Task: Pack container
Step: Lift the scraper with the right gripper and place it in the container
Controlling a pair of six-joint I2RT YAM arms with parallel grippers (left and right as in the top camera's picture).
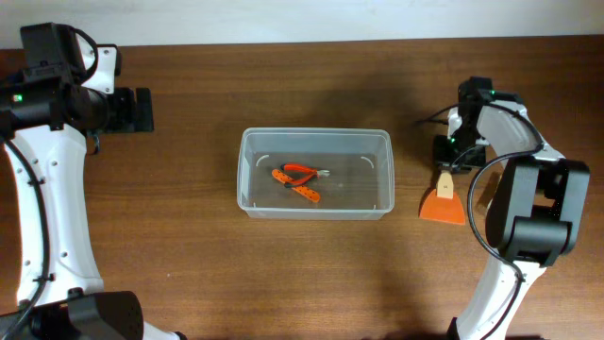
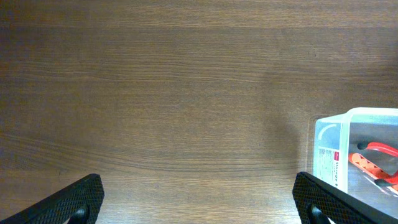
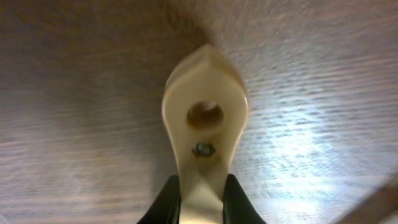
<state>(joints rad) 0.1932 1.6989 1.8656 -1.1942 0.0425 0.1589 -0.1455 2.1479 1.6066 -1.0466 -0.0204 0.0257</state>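
We see the overhead view lit evenly and fairly brightly from above. The bench (image 1: 189, 264) carries soft-edged shadows beside the arms and a faint one around the container (image 1: 314, 133). The frame darkens toward 6 o'clock, while a pale strip at 12 o'clock is nearly washed out. The left wrist view is sharp, its wood grain crisp throughout, with a dim shadow patch toward 3 o'clock beside the container's glossy wall, which shows small white highlights. The right wrist view is soft and out of focus: the scraper (image 3: 205, 74) fills the centre blurred, with shadow behind it toward 11 o'clock and whitish glare on the wood toward 4 o'clock.
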